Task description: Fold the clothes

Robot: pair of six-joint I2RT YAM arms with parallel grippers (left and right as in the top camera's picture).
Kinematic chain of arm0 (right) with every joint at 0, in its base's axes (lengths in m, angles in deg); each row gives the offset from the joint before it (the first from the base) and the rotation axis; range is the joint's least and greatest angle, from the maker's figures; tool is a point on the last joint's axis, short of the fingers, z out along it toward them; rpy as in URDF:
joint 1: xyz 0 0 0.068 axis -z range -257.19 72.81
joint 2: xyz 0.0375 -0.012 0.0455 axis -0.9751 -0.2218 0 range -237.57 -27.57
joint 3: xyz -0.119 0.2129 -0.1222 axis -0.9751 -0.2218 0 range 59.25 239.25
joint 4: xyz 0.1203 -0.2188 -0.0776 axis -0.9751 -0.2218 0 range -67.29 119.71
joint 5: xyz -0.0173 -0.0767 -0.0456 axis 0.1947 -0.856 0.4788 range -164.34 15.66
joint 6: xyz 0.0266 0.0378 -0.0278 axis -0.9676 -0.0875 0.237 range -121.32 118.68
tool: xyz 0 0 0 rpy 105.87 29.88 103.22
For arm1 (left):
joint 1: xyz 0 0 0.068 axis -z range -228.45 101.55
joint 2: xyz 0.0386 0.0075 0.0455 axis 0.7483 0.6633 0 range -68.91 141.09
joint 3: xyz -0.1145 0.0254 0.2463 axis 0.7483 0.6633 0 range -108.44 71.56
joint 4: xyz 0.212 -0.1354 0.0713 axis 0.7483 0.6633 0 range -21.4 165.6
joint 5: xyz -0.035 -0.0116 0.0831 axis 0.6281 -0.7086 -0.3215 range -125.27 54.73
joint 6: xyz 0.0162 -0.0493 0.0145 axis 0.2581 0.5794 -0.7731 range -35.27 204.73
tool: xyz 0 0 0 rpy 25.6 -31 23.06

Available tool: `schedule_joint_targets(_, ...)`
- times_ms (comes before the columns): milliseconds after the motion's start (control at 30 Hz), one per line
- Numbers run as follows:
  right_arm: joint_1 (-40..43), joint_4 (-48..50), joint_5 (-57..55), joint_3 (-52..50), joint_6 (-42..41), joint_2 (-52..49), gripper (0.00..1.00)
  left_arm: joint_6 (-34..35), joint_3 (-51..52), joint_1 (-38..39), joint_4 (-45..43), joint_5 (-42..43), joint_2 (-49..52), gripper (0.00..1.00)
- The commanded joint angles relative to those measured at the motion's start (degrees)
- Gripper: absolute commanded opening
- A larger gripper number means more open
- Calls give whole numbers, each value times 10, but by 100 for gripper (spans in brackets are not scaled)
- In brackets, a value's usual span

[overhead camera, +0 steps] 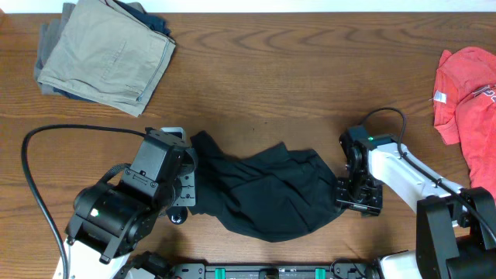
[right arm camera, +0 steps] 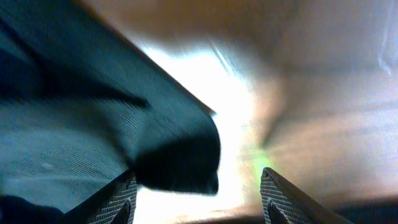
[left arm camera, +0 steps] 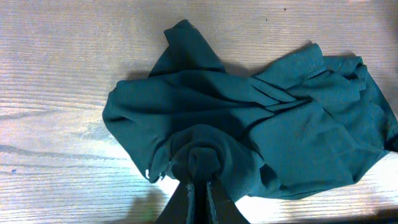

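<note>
Clothes (overhead camera: 267,194): one black garment, crumpled in a heap on the counter (overhead camera: 279,70), about midway along the edge nearest the robot, between the two grippers.

Left gripper (left arm camera: 200,186): clenched on a bunched knot of fabric at the heap's left edge.

Right gripper (right arm camera: 198,180): released, jaws apart, at the heap's right edge. A fold of cloth hangs against one finger, not pinched.

Appearance: soft, matt, deeply creased, with folds running across it. One pointed flap sticks out toward the far edge on the left side. It reads dark teal in the left wrist view.
</note>
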Motion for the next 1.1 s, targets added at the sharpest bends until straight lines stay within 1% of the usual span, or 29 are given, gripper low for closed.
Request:
schedule_joint_targets(0,4,17,25,1,-4,-2,62,5,-4,0,1,-11,2,6)
schedule_joint_targets(167,5,33,27,0,-4,-2,61,5,-4,1,10,-11,2,6)
schedule_joint_targets(300,5,48,34,0,-8,-2,55,5,-4,1,9,-11,2,6)
schedule_joint_targets(500,6,49,36,0,-12,-2,34,5,-4,1,10,-11,2,6)
schedule_joint_targets(600,6,49,36,0,-12,-2,29,5,-4,1,10,-11,2,6)
schedule_joint_targets(700,6,49,35,0,-12,-2,16,5,-4,1,10,-11,2,6)
schedule_joint_targets(767,6,49,36,1,-12,-2,3,5,-4,1,10,-11,2,6)
schedule_joint_targets(867,8,49,36,2,-12,-2,1,5,-4,0,9,-11,2,6)
schedule_joint_targets(1067,37,35,36,22,-5,2,1,5,-5,1,2,-10,1,6)
